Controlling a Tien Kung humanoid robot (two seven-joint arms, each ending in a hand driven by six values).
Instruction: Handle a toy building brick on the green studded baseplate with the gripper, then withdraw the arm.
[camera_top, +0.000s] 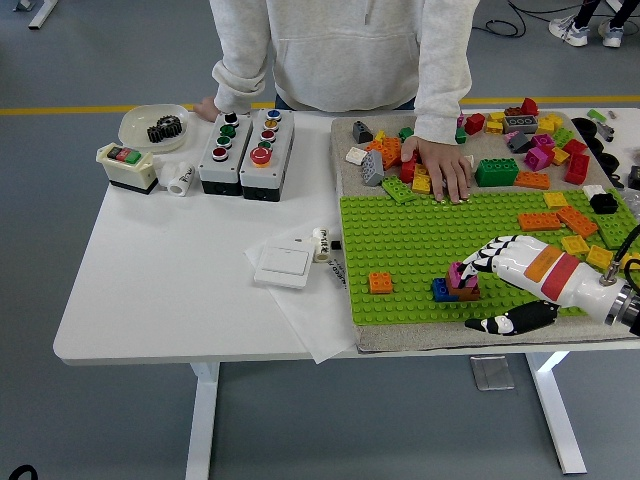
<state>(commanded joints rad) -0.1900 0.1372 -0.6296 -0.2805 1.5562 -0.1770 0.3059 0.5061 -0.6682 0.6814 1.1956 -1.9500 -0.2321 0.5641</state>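
1. Right now your right hand (478, 285) sits low at the baseplate's near right, fingers at the brick stack (460, 282), thumb stretched along the near edge. Whether it actually pinches the top brick, you cannot tell from here; contact looks likely.
2. The stack: blue brick (442, 290) at the left, brown one beside it, magenta piece on top. It stands on the baseplate (420, 245) near its front edge, with an orange brick (380, 282) a little to its left.
3. Handling, as a guess: light, rigid, smooth plastic, slippery at the faces. Studs hold it down, so expect a firm tug or a tilt to free it. Take the top piece by its two side walls, not the studs.
4. Risk: pull crooked and the whole stack comes off.
5. White switch plate (283, 265) on paper lies left of the baseplate.
6. Farther back, the person's hand (445, 165) rests flat on the loose brick pile (520, 140), at the baseplate's far edge. The other hand is by the dish.
7. Two button boxes (245, 150) far left. Left arm not visible.
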